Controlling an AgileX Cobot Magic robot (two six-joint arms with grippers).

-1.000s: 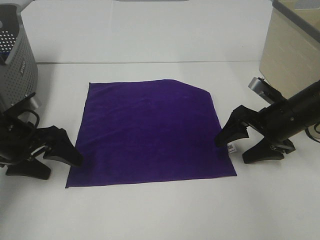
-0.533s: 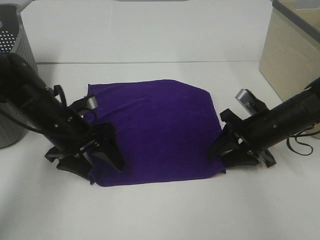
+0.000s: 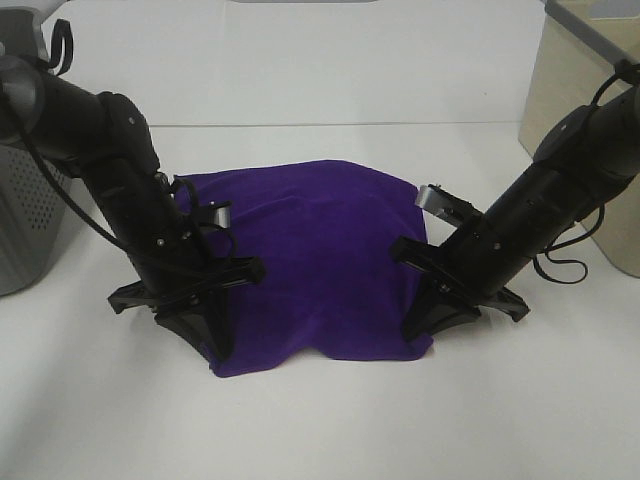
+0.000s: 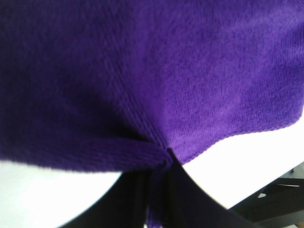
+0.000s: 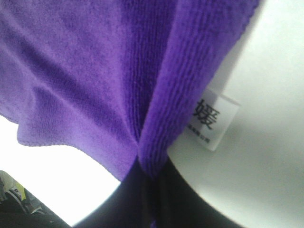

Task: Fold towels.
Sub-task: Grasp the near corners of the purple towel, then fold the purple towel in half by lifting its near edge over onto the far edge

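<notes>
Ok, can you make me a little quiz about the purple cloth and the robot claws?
1. True or false: the left claw and the right claw are both shut on the purple towel.
2. Pick one: where is the white tag?
A. beside the right claw's grip
B. beside the left claw's grip
C. in the towel's middle
3. Short answer: what colour is the basket at the left edge of the high view?

Key: 1 true. 2 A. 3 grey.
</notes>
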